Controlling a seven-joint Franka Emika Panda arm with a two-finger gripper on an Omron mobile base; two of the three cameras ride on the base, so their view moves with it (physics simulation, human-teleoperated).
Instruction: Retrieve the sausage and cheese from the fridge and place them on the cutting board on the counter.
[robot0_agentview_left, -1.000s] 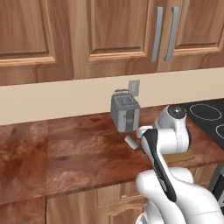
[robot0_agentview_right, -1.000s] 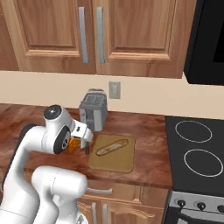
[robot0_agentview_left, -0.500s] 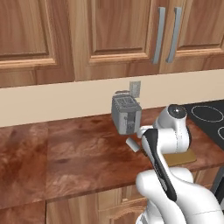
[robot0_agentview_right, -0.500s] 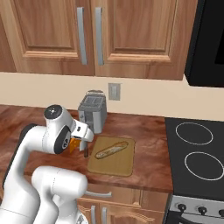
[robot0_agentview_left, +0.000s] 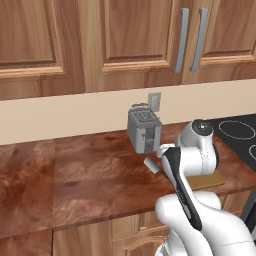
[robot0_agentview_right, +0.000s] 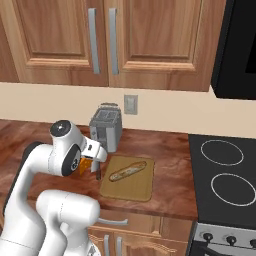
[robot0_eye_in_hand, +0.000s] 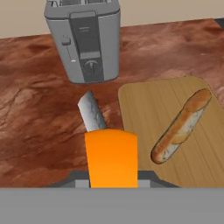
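Cheese (robot0_eye_in_hand: 111, 157), a smooth orange-yellow block, sits clamped in the jaws (robot0_eye_in_hand: 112, 177), which are closed on it at the bottom of the hand view; the wedge rises straight up from them toward twelve o'clock. In the right base view the same orange piece (robot0_agentview_right: 84, 165) shows under the white hand, above the desk (robot0_agentview_right: 170, 150) and just off the cutting board's (robot0_agentview_right: 132, 187) nine o'clock edge.

Going left to right in the hand view: the desk (robot0_eye_in_hand: 35, 118) is a glossy, reddish-brown mottled surface. At about eleven o'clock stands a grey metal toaster (robot0_eye_in_hand: 83, 39), boxy, with a lever slot and a round dial on its face. Below it, just above the cheese, a short silvery blade-like piece (robot0_eye_in_hand: 92, 111) slants toward twelve o'clock; what it belongs to is not clear. At three o'clock lies the cutting board (robot0_eye_in_hand: 148, 109), thin, flat and tan with rounded corners and a fine wood grain. On it rests a long crusty bread loaf (robot0_eye_in_hand: 181, 127), golden brown with paler patches, lying on a diagonal from seven o'clock up to one o'clock. The cheese hangs just beside the board's left edge, not on it.

In the left base view the toaster (robot0_agentview_left: 144, 131) stands against the cream backsplash below a wall socket (robot0_agentview_left: 155, 101), with wooden cabinets (robot0_agentview_left: 125, 40) and silver handles above. A black stovetop (robot0_agentview_right: 225, 175) with white rings lies at three o'clock of the board in the right base view.
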